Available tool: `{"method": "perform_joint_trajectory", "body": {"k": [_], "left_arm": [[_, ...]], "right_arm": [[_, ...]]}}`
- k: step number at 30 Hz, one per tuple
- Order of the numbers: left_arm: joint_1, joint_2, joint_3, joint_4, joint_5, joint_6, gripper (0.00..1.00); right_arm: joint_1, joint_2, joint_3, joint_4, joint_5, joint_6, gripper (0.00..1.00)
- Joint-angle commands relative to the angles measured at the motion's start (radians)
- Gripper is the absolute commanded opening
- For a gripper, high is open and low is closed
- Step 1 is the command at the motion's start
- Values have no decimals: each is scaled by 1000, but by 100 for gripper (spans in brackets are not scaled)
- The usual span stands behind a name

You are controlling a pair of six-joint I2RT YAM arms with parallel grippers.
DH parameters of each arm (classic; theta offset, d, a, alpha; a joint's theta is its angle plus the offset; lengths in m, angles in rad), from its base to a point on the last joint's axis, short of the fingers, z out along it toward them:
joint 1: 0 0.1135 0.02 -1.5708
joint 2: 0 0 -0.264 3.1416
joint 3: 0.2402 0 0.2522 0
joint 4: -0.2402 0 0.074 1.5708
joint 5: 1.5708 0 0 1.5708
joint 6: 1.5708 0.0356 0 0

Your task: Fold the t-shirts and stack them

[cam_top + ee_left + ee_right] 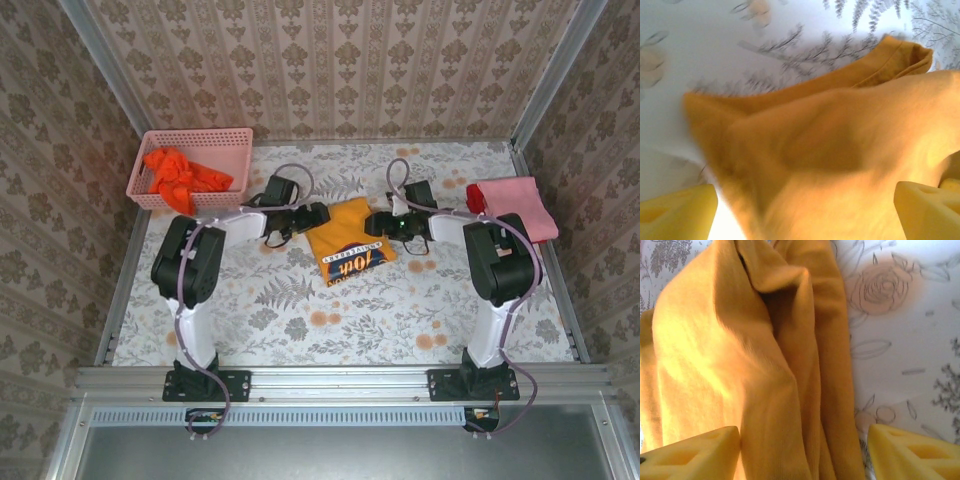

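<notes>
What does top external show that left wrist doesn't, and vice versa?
Top external: pink basket holding an orange-red tee; pink tee with a red tee beside it at the table's right side; dark-blue print on the yellow tee; right gripper.
Left wrist: stitched hem up close; left gripper jaws wide apart, cloth between them.
Shared: yellow tee, left gripper, floral table.

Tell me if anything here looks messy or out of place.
The golden-yellow t-shirt lies skewed mid-table, its edges bunched in loose folds. The orange-red t-shirt sits crumpled in the pink basket at the far left corner. The pink t-shirt at the right edge looks neatly folded.
</notes>
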Motion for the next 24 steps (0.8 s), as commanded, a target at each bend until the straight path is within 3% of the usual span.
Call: {"method": "perform_joint_trajectory", "body": {"k": [1, 2, 6, 9, 13, 15, 19, 24], "left_arm": [[-28, -127, -112, -19, -83, -61, 95], [-38, -156, -134, -30, -98, -71, 99], [-77, -207, -184, -63, -101, -98, 99], [-107, -210, -197, -53, -94, -119, 92], [-109, -162, -167, -63, -79, -102, 86], [-102, -152, -155, -74, -98, -77, 81], [-68, -126, -136, -115, -101, -9, 76], [-41, -66, -121, -100, -56, 17, 59]], "right_arm": [[38, -63, -70, 60, 27, 120, 65], [45, -76, -85, 78, 37, 131, 64], [83, -126, -144, 145, 60, 180, 59], [114, -159, -183, 169, 98, 217, 50], [165, -201, -218, 190, 139, 253, 49], [166, -217, -223, 180, 175, 250, 49], [164, -224, -207, 155, 260, 258, 63], [156, -158, -136, 147, 264, 310, 64]]}}
